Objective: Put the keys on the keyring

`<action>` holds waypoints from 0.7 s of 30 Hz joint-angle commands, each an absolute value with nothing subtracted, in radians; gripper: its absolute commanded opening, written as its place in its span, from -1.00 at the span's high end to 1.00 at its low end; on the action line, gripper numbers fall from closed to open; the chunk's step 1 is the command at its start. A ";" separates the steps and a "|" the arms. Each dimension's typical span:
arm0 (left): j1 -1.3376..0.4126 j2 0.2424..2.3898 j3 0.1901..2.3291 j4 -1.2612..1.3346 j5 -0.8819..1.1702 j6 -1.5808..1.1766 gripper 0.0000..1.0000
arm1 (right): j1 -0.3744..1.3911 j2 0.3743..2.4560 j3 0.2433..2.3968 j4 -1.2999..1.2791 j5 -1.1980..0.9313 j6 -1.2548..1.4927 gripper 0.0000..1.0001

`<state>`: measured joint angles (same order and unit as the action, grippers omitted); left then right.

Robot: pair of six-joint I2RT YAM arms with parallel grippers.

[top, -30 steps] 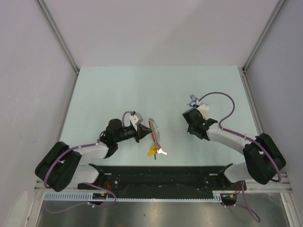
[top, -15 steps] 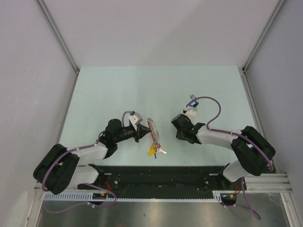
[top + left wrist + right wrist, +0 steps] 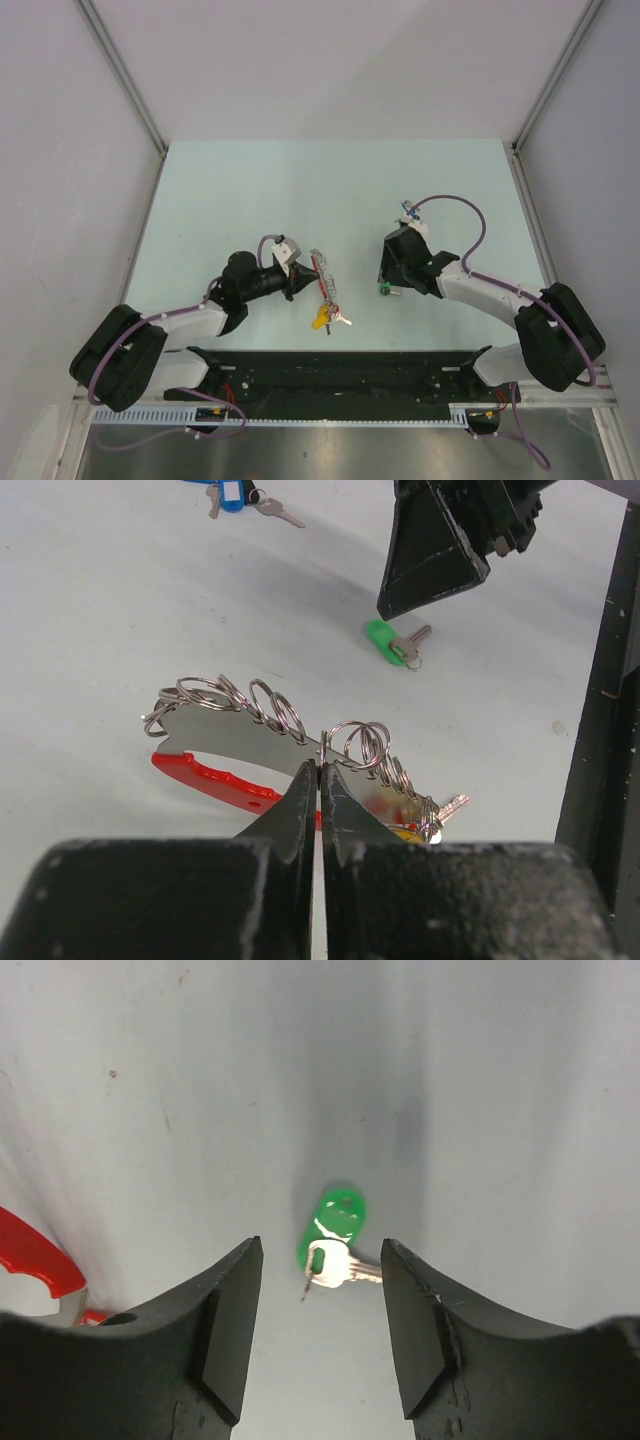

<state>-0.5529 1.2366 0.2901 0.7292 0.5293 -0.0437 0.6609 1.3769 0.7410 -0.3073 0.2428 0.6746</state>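
Note:
The keyring (image 3: 250,705) is a silvery plate with several rings and a curved red loop (image 3: 210,777). It lies mid-table beside my left gripper (image 3: 320,770), which is shut on one thin ring of it. From above, the keyring (image 3: 326,280) sits just right of the left gripper (image 3: 303,281), with its yellow tag (image 3: 320,320) nearer the arms. The green-headed key (image 3: 335,1225) lies flat on the table. My right gripper (image 3: 322,1260) hovers over it, open and holding nothing. The blue-headed key (image 3: 408,210) lies farther back, behind the right wrist.
In the left wrist view the right gripper's dark fingers (image 3: 430,550) hang just above the green key (image 3: 392,645), and the blue key (image 3: 228,494) is at the top edge. A black rail (image 3: 330,365) runs along the near table edge. Grey walls enclose the table.
The right gripper has opened and shifted over a spot right of the keyring. The green key now lies on the table under it, where none showed before. The left arm has stayed still.

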 commanded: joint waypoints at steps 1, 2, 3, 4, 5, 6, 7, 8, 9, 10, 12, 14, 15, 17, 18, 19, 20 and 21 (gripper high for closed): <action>-0.548 1.210 0.325 0.741 0.545 -0.025 0.95 | 0.586 1.350 0.723 -0.315 0.100 0.580 -0.15; -0.548 1.209 0.325 0.741 0.545 -0.025 0.95 | 0.556 1.345 0.716 -0.310 0.077 0.577 -0.15; -0.548 1.206 0.324 0.739 0.545 -0.025 0.95 | 0.543 1.344 0.704 -0.292 0.025 0.571 -0.19; -0.548 1.204 0.325 0.736 0.546 -0.025 0.95 | 0.532 1.347 0.690 -0.284 0.012 0.569 -0.21; -0.548 1.201 0.324 0.736 0.546 -0.025 0.95 | 0.520 1.348 0.683 -0.278 -0.018 0.569 -0.21; -0.548 1.200 0.324 0.736 0.546 -0.025 0.95 | 0.515 1.353 0.677 -0.266 -0.047 0.568 -0.21; -0.548 1.201 0.324 0.736 0.545 -0.022 0.95 | 0.511 1.356 0.663 -0.261 -0.054 0.568 -0.25; -0.548 1.203 0.324 0.736 0.548 -0.023 0.94 | 0.506 1.356 0.654 -0.255 -0.060 0.568 -0.25; -0.548 1.203 0.325 0.735 0.546 -0.025 0.95 | 0.500 1.362 0.649 -0.242 -0.073 0.569 -0.25; -0.548 1.203 0.325 0.736 0.548 -0.025 0.95 | 0.497 1.367 0.641 -0.235 -0.084 0.571 -0.27; -0.549 1.201 0.325 0.736 0.549 -0.025 0.95 | 0.492 1.373 0.624 -0.212 -0.121 0.574 -0.29; -0.548 1.201 0.325 0.735 0.548 -0.023 0.95 | 0.492 1.388 0.615 -0.199 -0.147 0.577 -0.30; -0.548 1.204 0.325 0.735 0.549 -0.023 0.95 | 0.495 1.391 0.614 -0.189 -0.178 0.577 -0.30; -0.548 1.203 0.325 0.733 0.548 -0.021 0.95 | 0.511 1.396 0.611 -0.180 -0.199 0.577 -0.30; -0.549 1.206 0.325 0.732 0.548 -0.021 0.95 | 0.520 1.394 0.611 -0.167 -0.218 0.577 -0.30; -0.548 1.206 0.325 0.733 0.546 -0.020 0.94 | 0.540 1.393 0.611 -0.160 -0.225 0.577 -0.31; -0.548 1.209 0.325 0.733 0.546 -0.020 0.95 | 0.549 1.396 0.611 -0.150 -0.236 0.581 -0.31; -0.548 1.210 0.327 0.733 0.548 -0.018 0.95 | 0.557 1.397 0.611 -0.129 -0.254 0.586 -0.30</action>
